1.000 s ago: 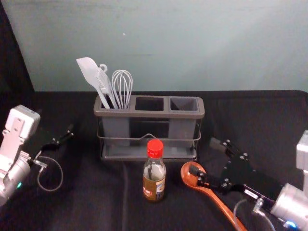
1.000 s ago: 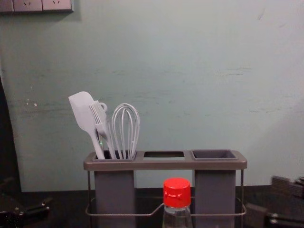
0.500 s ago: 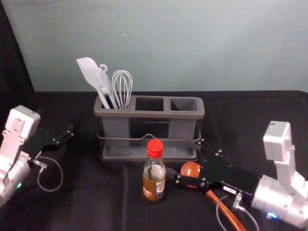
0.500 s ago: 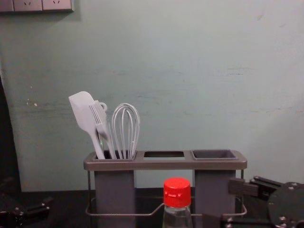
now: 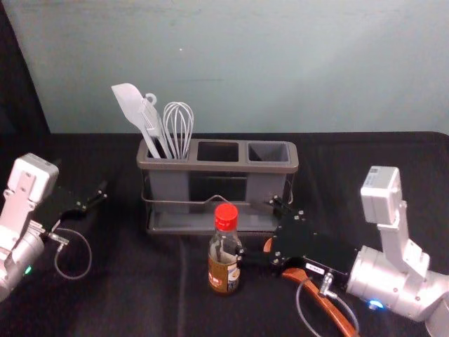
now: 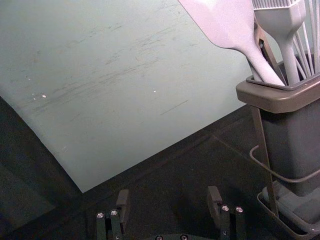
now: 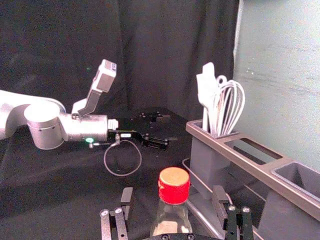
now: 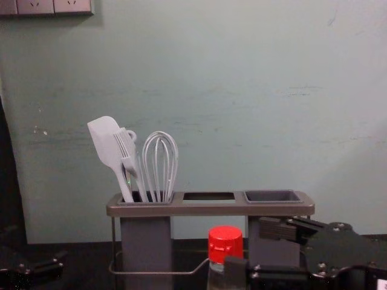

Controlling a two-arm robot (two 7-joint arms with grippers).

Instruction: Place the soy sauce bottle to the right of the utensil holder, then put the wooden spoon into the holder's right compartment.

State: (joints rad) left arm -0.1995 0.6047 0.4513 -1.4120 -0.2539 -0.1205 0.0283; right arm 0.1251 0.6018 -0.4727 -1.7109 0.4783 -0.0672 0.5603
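The soy sauce bottle (image 5: 224,267) stands upright on the black-covered counter (image 5: 126,288), in front of the utensil holder (image 5: 210,167), its red cap (image 5: 226,216) on. From the left, the left gripper (image 5: 81,178) is parked over the counter, well apart from the holder, spread and grasping nothing. Next comes the holder's left compartment (image 5: 170,186), carrying a white spatula (image 5: 130,105), a white brush (image 8: 128,156) and a whisk (image 5: 178,126). The middle opening (image 5: 217,152) and the right compartment (image 5: 268,151) follow in the same frame. The bottle is before the holder's middle. Just to its right is the right gripper (image 5: 255,228), reaching in with its jaws apart; in the right wrist view the bottle lies between their lines, ungrasped. I cannot tell whether either jaw touches it. The wooden spoon (image 5: 326,307) lies on the counter, partly hidden beneath the right gripper, its handle slanting toward the near right.
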